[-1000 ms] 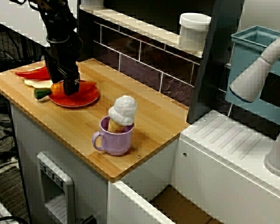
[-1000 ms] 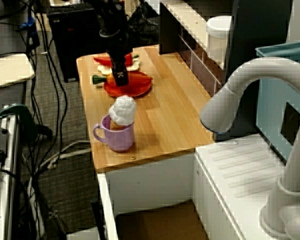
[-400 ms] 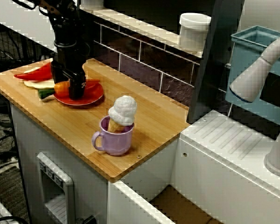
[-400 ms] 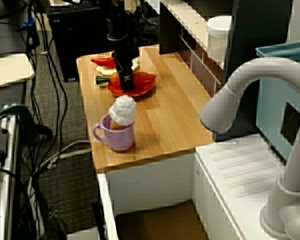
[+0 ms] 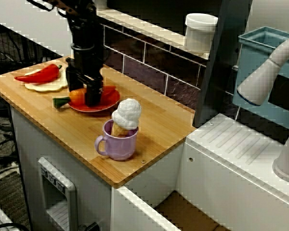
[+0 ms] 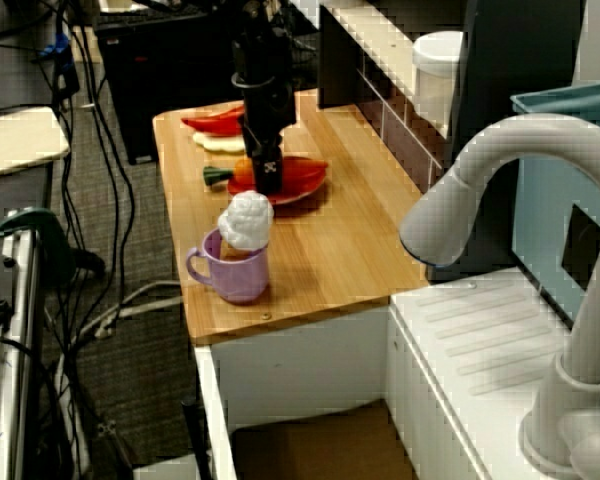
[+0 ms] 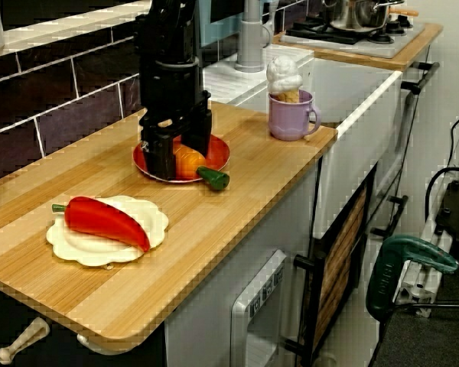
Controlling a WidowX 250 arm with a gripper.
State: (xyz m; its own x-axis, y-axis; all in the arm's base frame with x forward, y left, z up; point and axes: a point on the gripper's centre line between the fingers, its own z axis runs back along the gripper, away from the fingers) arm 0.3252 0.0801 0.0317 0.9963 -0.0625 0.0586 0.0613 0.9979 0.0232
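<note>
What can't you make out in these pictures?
End effector fingertips: in every view its own fingers cover the contact with the carrot and red plate.
Inside the purple mug: ice cream covers it in all views.
Faucet base: cut by the frame edge, view along the counter.

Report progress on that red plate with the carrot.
Done: the red plate, with the carrot on it, has slid away from the white plate holding the pepper, toward the purple mug. In hand: the tool stands on the red plate, fingers either side of the carrot; its grip is unclear. Left: lifting clear in the end, though whether the plate has further to go first, and the end spot, cannot be told.
</note>
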